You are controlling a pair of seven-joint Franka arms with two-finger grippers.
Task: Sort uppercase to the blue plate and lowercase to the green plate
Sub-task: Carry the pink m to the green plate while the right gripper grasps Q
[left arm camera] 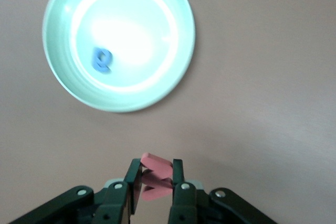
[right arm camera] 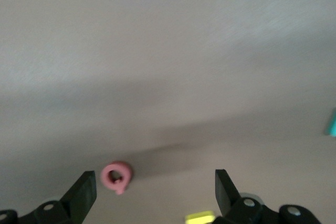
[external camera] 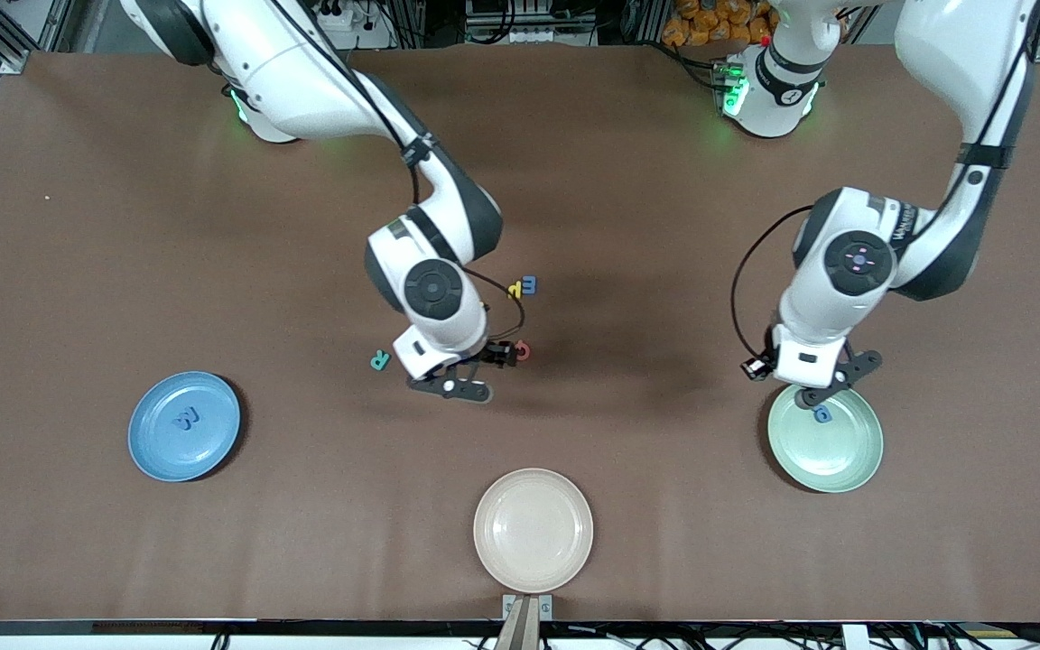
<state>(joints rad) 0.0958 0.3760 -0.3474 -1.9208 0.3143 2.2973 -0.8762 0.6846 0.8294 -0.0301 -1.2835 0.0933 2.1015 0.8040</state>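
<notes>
The blue plate [external camera: 154, 444] holds the blue M [external camera: 186, 419]. The green plate [external camera: 861, 459] holds one blue rounded lowercase letter [external camera: 822, 414], also in the left wrist view [left arm camera: 102, 60] on that plate [left arm camera: 157, 14]. My left gripper [external camera: 831, 388] is over the green plate's rim toward the robots' bases, shut on the red m [left arm camera: 156, 176]. My right gripper [external camera: 459, 388] is open and empty over the table between the teal R [external camera: 380, 359] and the red ring-shaped Q [external camera: 521, 350]. In the right wrist view the Q [right arm camera: 116, 177] lies close to one fingertip of that gripper [right arm camera: 155, 192].
A yellow letter [external camera: 515, 290] and a blue letter [external camera: 530, 284] lie together, farther from the front camera than the Q. A yellow piece [right arm camera: 199, 217] shows at the right wrist view's edge. A cream plate [external camera: 533, 530] sits near the table's front edge.
</notes>
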